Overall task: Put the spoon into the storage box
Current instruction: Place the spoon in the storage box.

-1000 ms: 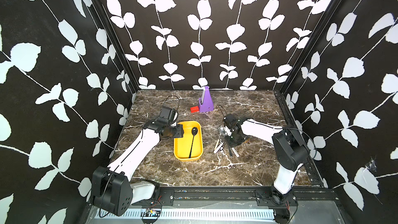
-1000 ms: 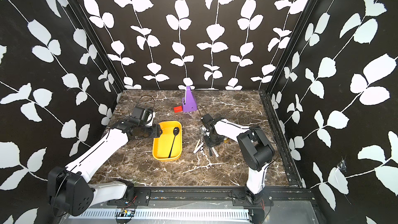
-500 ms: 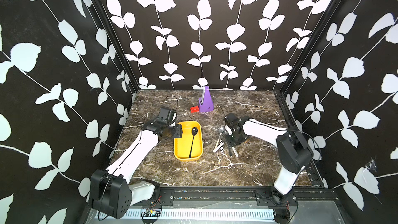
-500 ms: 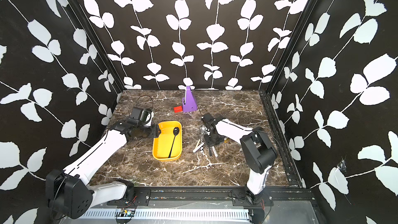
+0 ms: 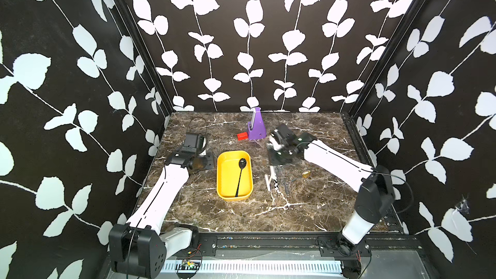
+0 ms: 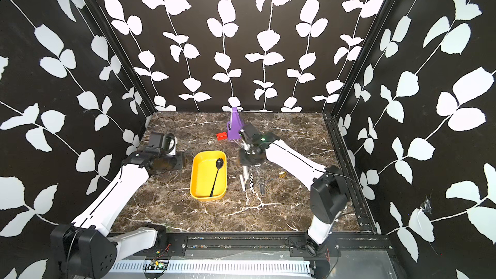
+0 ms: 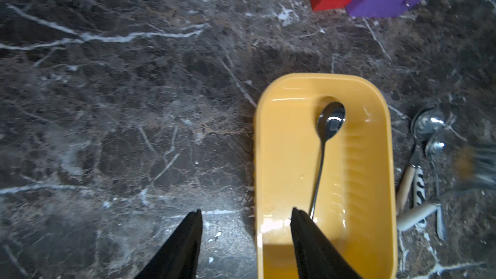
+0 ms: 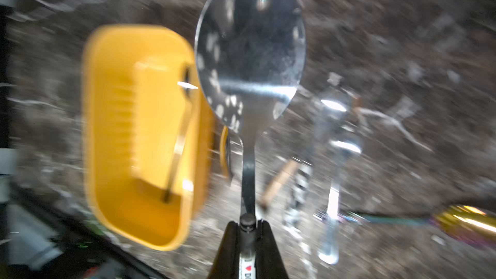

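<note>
1. My right gripper (image 8: 248,225) is clamped on the handle of a large shiny metal spoon (image 8: 249,49). It is right of the shallow yellow plastic storage box (image 5: 228,181), not in it.
2. My left gripper (image 7: 246,212) stands spread and empty, just left of the storage box.
3. The storage box holds one slim metal spoon (image 5: 240,177), lying lengthwise, bowl at the far end.
4. Loose cutlery (image 5: 276,183) lies on the marble table (image 5: 308,210), right of the storage box.

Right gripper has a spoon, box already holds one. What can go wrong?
The right gripper pinches the spoon only at the neck end of its handle; it may pivot or slip mid-swing.
The storage box holds another spoon; the new one may land across it or the rim.
The left gripper hangs open beside the box; arms may clash.
</note>
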`<state>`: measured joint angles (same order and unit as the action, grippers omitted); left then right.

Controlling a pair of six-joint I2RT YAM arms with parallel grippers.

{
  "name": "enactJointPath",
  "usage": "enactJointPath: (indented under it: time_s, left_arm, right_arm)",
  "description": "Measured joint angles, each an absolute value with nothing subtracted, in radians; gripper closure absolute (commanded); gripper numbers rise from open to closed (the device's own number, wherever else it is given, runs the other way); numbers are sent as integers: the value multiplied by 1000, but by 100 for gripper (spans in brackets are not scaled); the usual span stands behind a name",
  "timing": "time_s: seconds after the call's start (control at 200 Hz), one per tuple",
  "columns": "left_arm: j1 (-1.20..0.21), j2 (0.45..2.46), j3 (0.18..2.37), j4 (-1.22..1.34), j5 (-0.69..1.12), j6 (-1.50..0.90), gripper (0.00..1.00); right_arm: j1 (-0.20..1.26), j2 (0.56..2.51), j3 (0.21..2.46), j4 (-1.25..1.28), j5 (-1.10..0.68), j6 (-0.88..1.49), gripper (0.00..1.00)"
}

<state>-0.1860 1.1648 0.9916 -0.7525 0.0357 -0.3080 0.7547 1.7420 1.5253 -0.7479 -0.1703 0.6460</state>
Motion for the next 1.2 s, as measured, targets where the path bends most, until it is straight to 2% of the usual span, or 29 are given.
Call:
enactJointPath:
  time_s: [0.2, 0.38, 0.9, 1.2]
  left_arm:
    - [-133, 1129, 992, -762, 36, -291, 41]
    - [-116, 1106, 983, -764, 36, -286, 41]
    - [-101, 1097, 950, -773, 36, -266, 42]
    - [-97, 1088, 930, -773, 36, -261, 41]
  right_arm:
    - [856, 1918, 1663, -680, -245, 798, 100]
    - [905, 2071, 1779, -680, -271, 835, 100]
    - [956, 2306, 2090, -829, -238, 861, 100]
    - [977, 2374, 2109, -883, -226, 869, 100]
